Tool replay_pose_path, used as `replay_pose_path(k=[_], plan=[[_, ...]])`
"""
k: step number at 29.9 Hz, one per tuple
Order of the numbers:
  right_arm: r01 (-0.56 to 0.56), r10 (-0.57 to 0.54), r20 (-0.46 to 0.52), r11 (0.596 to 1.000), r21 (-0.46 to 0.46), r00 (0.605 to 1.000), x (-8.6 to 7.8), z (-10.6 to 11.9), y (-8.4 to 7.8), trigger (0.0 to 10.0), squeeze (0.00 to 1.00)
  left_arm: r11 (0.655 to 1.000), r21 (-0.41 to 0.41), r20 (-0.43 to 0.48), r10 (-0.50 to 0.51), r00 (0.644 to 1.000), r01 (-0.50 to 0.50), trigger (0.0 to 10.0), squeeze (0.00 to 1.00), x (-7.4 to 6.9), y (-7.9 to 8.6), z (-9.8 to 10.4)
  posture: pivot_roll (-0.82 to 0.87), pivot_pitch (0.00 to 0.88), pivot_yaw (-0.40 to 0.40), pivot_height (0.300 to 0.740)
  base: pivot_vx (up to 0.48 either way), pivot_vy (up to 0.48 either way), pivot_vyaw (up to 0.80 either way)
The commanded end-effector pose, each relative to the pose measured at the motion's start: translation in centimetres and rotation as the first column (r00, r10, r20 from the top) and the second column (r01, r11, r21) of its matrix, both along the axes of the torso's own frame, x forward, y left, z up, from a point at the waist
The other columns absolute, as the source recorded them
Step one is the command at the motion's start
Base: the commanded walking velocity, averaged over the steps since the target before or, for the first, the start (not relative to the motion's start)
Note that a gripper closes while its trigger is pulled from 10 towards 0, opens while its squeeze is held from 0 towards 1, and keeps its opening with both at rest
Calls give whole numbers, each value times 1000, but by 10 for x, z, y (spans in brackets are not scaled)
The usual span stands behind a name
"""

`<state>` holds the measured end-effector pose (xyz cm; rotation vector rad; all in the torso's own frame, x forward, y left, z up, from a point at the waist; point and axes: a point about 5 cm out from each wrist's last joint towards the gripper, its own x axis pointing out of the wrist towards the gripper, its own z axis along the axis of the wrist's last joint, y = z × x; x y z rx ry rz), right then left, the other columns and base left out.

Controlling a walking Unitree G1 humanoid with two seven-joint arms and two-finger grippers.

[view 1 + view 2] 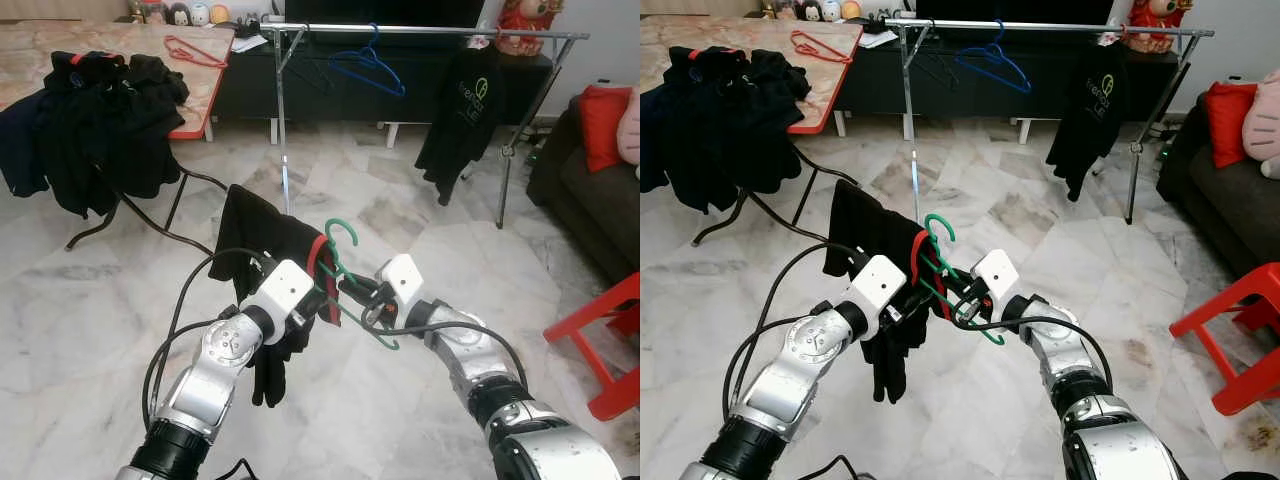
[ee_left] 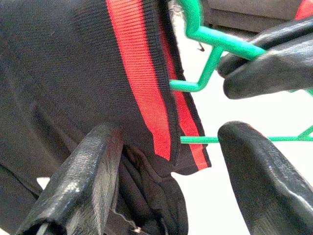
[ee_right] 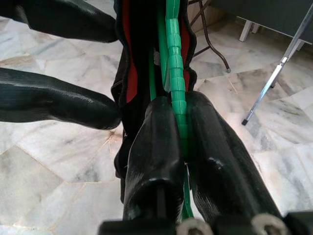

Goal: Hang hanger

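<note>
Carrying a red-trimmed black garment (image 1: pixel 262 232), green hanger (image 1: pixel 341 262) sits clamped in right fingers (image 3: pixel 161 147); left fingers (image 2: pixel 88 176) apart.

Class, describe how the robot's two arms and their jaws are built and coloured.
Both arms are silver metal with black joint bands and white wrist housings. Loose black cables loop beside each. The left gripper and right gripper each end in two long, matte black, rounded fingers.

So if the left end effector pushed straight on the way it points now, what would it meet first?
Most likely the black garment with the red stripe, hanging on the green hanger right between its open fingers. The right end effector, shut on the hanger, sits just beyond; depth is unclear.
</note>
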<state>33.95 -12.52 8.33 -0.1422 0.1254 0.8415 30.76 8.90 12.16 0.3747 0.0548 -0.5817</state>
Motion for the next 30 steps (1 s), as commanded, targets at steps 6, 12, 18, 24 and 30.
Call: replay_pose_path(k=[6, 12, 18, 24, 30], plan=[[0, 0, 5, 999, 45, 1000, 6, 10, 3, 0, 0, 993, -58, 11, 99, 995, -99, 10000, 0, 5, -2, 12, 82, 0, -93, 716, 0, 0, 0], [-8, 8, 2, 999, 53, 1000, 7, 10, 5, 0, 0, 974, -84, 26, 212, 977, -209, 10000, 0, 11, 0, 17, 87, 0, -94, 716, 0, 0, 0], [-12, 12, -3, 999, 53, 1000, 6, 9, 5, 0, 0, 965, -62, 45, 256, 966, -253, 10000, 0, 13, 2, 18, 87, 0, -94, 716, 0, 0, 0], [-13, 13, -7, 999, 49, 1000, 5, 8, 2, 0, 0, 958, 4, 67, 286, 956, -287, 10000, 0, 16, 7, 14, 80, 0, -90, 716, 0, 0, 0], [-16, 16, -8, 999, 48, 1000, 5, 8, 2, 0, 0, 956, 15, 74, 293, 953, -295, 0, 0, 16, 8, 13, 80, 0, -90, 716, 0, 0, 0]])
